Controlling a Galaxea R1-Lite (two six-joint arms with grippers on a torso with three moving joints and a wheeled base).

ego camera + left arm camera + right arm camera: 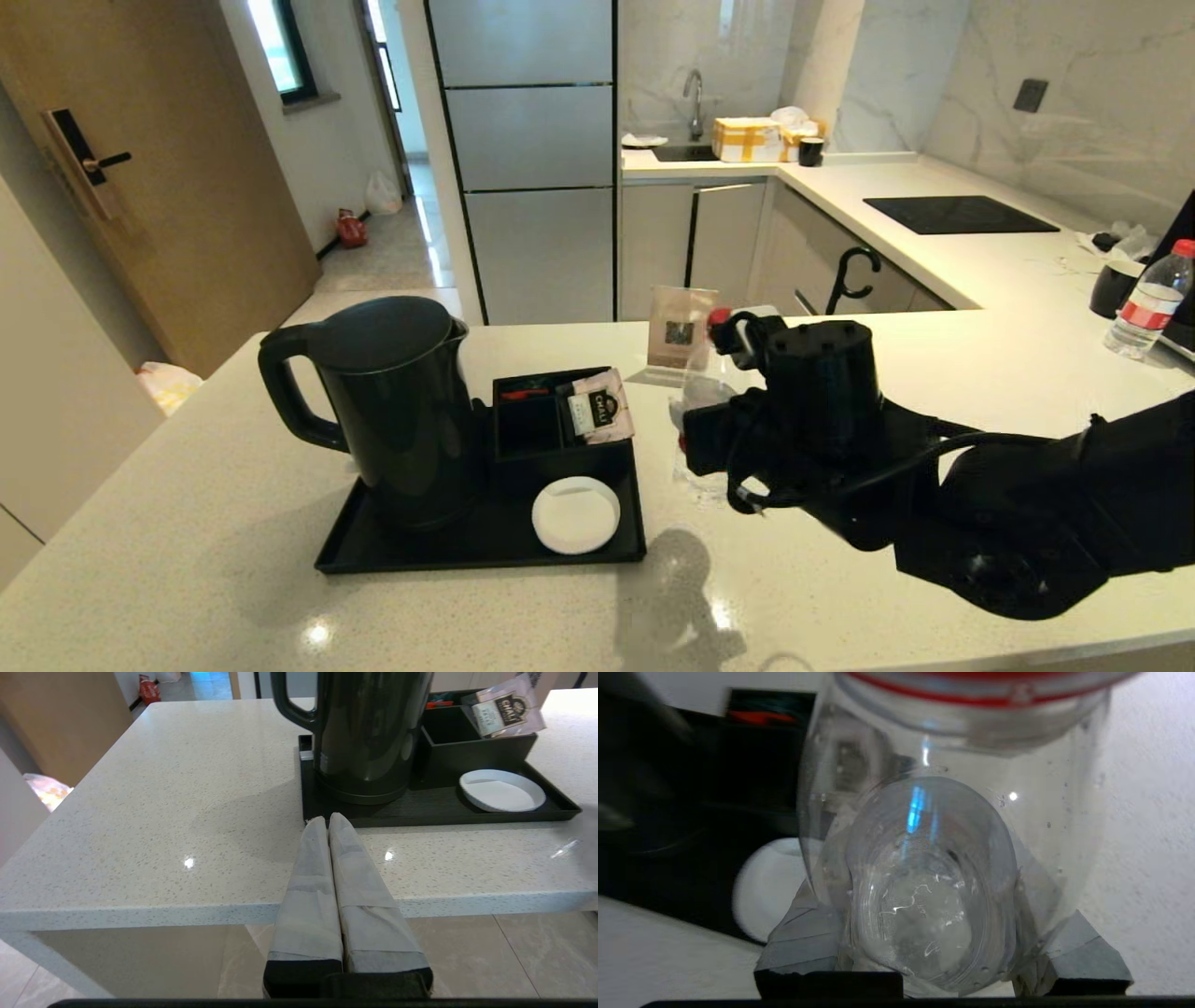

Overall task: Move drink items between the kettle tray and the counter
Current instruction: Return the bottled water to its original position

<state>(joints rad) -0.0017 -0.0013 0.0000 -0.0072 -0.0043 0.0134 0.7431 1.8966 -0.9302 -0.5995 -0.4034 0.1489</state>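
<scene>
The tall black kettle [401, 411] [369, 732] stands on the left of the black kettle tray [467, 560] [420, 821], beside the compartment box [527, 425] and the white coaster [576, 513] [502, 791]. Just right of the tray, my right gripper [700, 439] [931, 896] is shut on a clear water bottle [698, 387] [934, 858] with a red cap, low on its body. I cannot tell whether its base touches the counter [187, 523]. My left gripper [327, 819] is shut on nothing at the counter's near edge, in front of the kettle.
A pale sachet [602, 406] [507, 707] leans in the compartment box. A small card stand [680, 341] stands behind the held bottle. A second red-capped bottle [1150, 299], a black mug [1116, 287] and the glass cooktop [957, 215] are at the far right.
</scene>
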